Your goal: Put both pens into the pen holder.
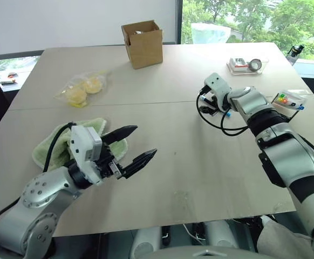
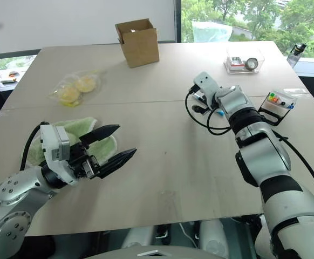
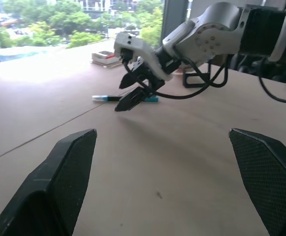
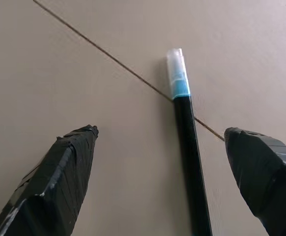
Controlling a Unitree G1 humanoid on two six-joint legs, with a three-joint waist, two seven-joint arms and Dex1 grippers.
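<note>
Black with light-blue ends, the blue pen (image 4: 189, 147) lies flat on the wooden table (image 1: 162, 162), across a thin seam. The right gripper (image 4: 160, 179) hangs just above the blue pen with its jaws spread wide, 1 finger on each side, not touching it. The pen holder (image 1: 289, 100) stands near the table's right edge, behind the right arm, with coloured pens in it. 1 of 2 pens is in so far. The left gripper (image 1: 136, 147) waits nearer the robot, by a green cloth (image 1: 49, 145), jaws spread and empty.
</note>
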